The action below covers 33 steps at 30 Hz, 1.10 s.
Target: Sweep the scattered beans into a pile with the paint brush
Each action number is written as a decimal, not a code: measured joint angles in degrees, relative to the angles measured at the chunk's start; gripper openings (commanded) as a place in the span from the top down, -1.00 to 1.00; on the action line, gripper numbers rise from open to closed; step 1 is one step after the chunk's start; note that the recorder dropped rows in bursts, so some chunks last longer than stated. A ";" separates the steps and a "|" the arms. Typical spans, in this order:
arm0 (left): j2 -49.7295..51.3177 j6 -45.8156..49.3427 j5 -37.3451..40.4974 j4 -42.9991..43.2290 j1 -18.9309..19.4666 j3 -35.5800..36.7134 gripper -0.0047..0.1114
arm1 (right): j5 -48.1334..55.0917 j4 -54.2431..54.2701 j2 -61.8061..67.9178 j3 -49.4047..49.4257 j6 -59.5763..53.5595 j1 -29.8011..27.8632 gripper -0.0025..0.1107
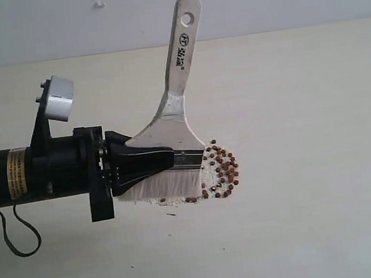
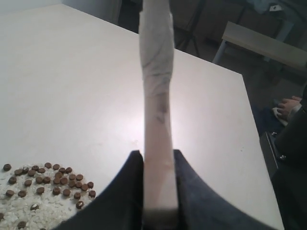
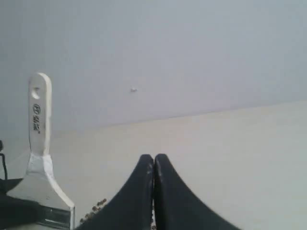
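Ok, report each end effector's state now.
Left end effector: shut on the brush.
Right end effector: shut, holding nothing.

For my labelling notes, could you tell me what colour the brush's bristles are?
Off-white bristles, clearest in exterior view.

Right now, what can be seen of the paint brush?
The paint brush is wide and flat: pale wooden handle with a hole at its end and printed marks, pale tape at the neck, silver metal band, off-white bristles. It stands tilted, bristles down on the table. The left gripper clamps its metal band. Beans and white grains lie at one end of the bristles.
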 measured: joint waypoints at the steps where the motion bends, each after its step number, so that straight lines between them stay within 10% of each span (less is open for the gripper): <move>1: 0.00 0.00 0.00 -0.26 0.00 0.00 0.92 | 0.00 -0.22 1.41 -0.24 0.04 0.00 0.96; 33: 0.00 -1.51 0.00 -0.63 0.00 0.00 0.92 | 2.94 -4.01 12.59 -0.82 1.14 0.00 0.96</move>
